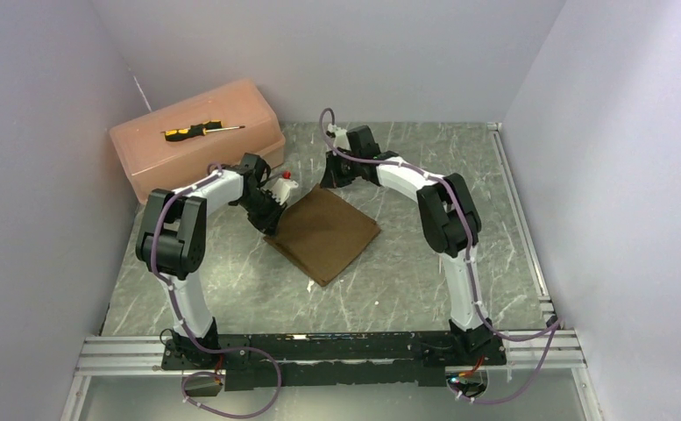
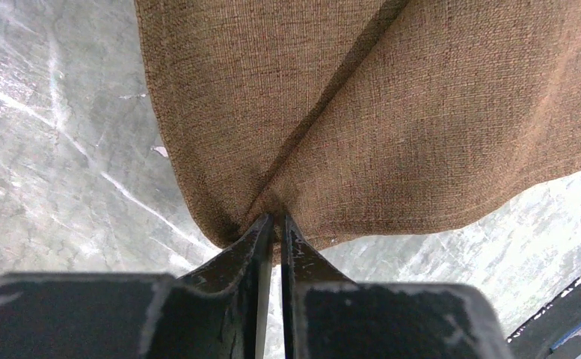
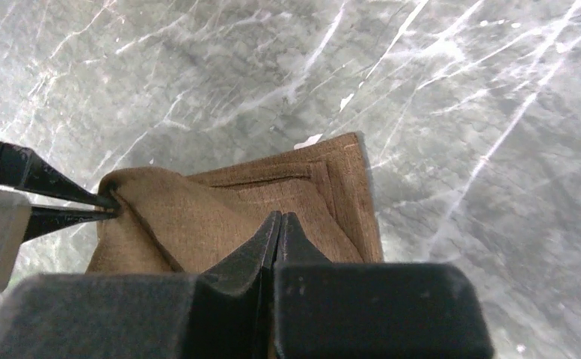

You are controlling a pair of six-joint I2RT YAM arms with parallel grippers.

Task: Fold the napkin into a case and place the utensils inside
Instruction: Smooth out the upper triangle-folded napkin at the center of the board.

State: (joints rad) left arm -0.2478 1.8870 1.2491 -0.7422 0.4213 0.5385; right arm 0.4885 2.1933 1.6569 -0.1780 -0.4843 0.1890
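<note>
The table [image 1: 407, 289], a grey marbled surface, is carrying everything. At its far left corner a pink box [image 1: 192, 140] is sitting against the wall, with a yellow-and-black screwdriver [image 1: 198, 131] lying on its lid.

The napkin [image 1: 323, 232], a dark brown cloth, is lying near the middle of the table between the two arms, turned like a diamond, with its near part flat on the surface and its far edge being lifted. In the left wrist view the cloth [image 2: 362, 112] is fanning out from the pinch point, a crease running diagonally away from it. In the right wrist view a hemmed corner of the cloth [image 3: 272, 202] is showing stitched borders.

The left gripper [image 1: 273, 215] is pinching the napkin's left corner: in its own view the jaws [image 2: 274, 224] are pressed nearly together with fabric bunched between them, and the right wrist view shows those tips [image 3: 108, 203] biting a gathered fold. The right gripper [image 3: 278, 224] is sitting at the far corner with its jaws pressed together on the cloth, apparently clamping its edge.
</note>
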